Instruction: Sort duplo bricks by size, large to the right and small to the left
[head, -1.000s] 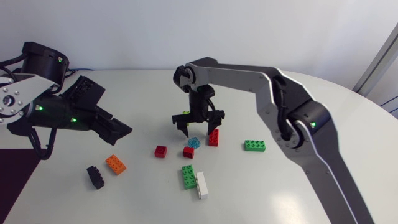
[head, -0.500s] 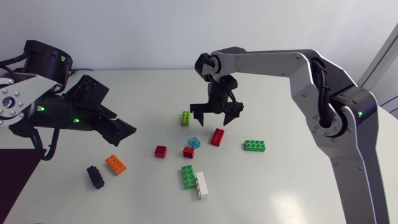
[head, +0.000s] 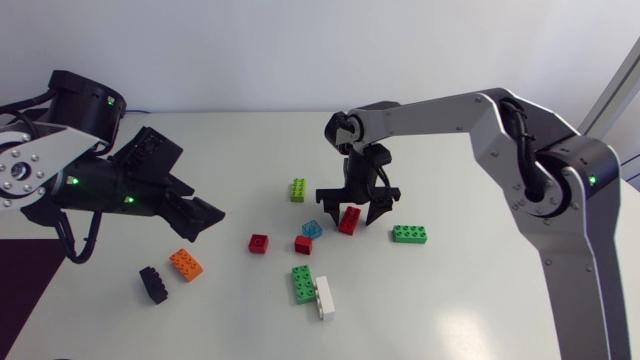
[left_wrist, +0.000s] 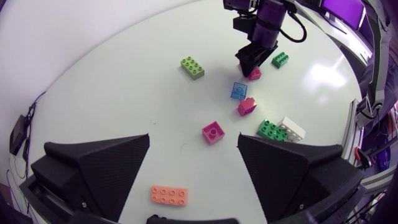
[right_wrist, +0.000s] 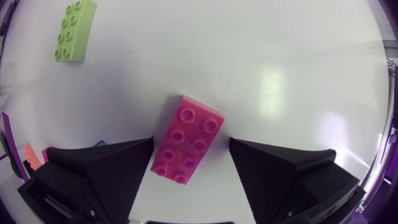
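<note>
Poised with right jaws spread either side of the long red brick (right_wrist: 186, 140) mid-worktop: probably light, rigid, slick plastic, best pinched across its flat long sides.

10 duplo bricks on the worktop (head: 480, 300).

7 long: 2 green long bricks (head: 409, 234) (head: 302, 284), 1 lime brick (head: 298, 189), 1 red long brick (head: 347, 220), 1 white brick (head: 324, 297), 1 orange brick (head: 186, 264), 1 black brick (head: 153, 284).

3 small: 2 small red bricks (head: 258, 243) (head: 303, 245), 1 blue brick (head: 312, 229).

Robotics lab, by all signs: bare white round table (head: 480, 300), silver-grey left arm (head: 40, 168) and right arm (head: 440, 108) over it from either side, green status lights (head: 591, 181) on black joints, toy bricks (head: 301, 284) scattered between.
</note>
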